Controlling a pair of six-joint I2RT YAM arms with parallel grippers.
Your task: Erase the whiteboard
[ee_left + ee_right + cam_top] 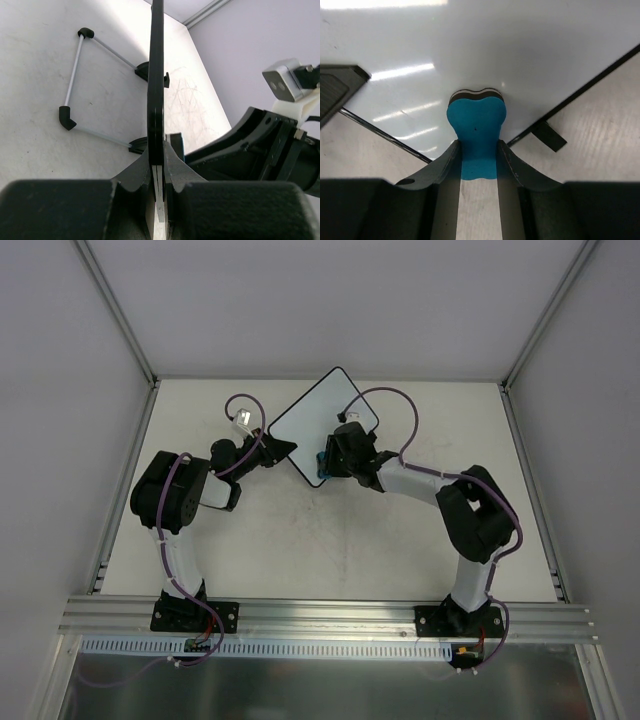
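Observation:
The whiteboard, white with a thin black frame, sits turned like a diamond at the back middle of the table. My left gripper is shut on its left edge; in the left wrist view the frame runs edge-on into the closed left gripper. My right gripper is shut on a blue eraser at the board's near edge. The right wrist view shows the eraser squeezed in the right gripper, its felt end pressed on the whiteboard.
A wire stand with black end caps juts from the board's back over the table. The right arm's wrist and camera are close beside my left gripper. A black foot sticks out under the board's edge. Grey walls and aluminium posts enclose the table.

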